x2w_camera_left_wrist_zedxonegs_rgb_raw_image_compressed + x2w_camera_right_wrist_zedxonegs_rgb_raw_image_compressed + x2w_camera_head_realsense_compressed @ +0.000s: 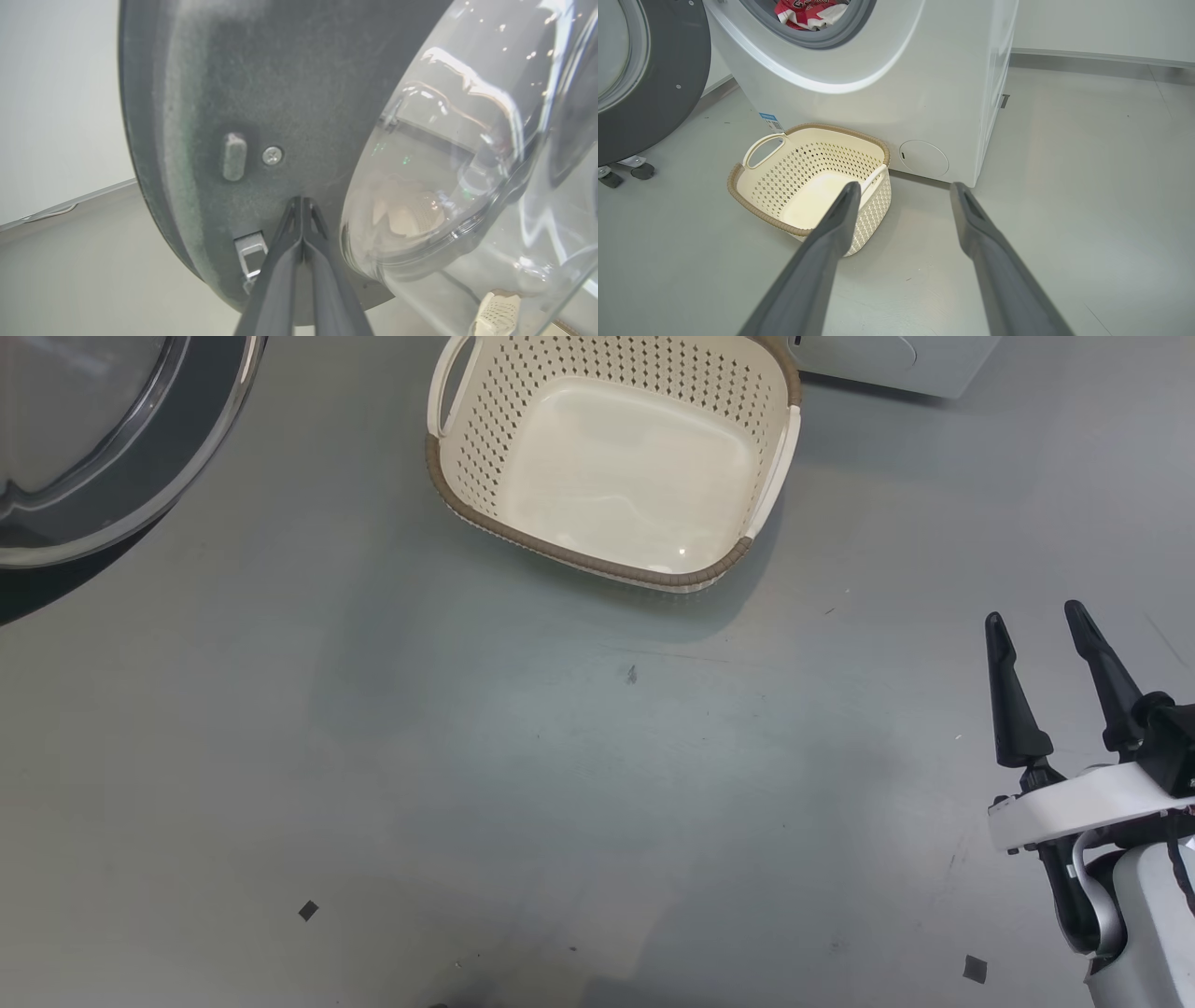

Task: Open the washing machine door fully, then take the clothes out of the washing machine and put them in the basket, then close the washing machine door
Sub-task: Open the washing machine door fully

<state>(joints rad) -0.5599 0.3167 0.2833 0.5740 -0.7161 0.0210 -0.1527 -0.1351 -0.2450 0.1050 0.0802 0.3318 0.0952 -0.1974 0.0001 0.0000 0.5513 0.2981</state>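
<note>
1. The right claw (pixel 1034 612) hangs high over the grey floor (pixel 560 784). Its two long dark fingers are spread wide apart and nothing is between them. In its own wrist view the right claw (pixel 905 186) points toward the lower front of the machine.
2. Further out, the basket (pixel 476 448) stands on the floor, well apart from that claw. The cream basket (pixel 873 219) sits just beside the front of the washing machine (pixel 887 107), below the drum opening and close under the small blue label sticker (pixel 770 120).
3. To the left, the washing machine door (pixel 140 476) is swung open, away from the machine. In the right wrist view the door (pixel 668 93) shows its dark inner ring.
4. The left claw (pixel 302 200) is clenched, finger against finger, and grasps nothing. Its tips are at the dark inner face of the door (pixel 280 70), just beside the bulging glass bowl. I cannot tell if they touch it.
5. Farthest, the clothes (pixel 803 11), red with white parts, lie inside the drum, behind the grey rubber seal.
</note>
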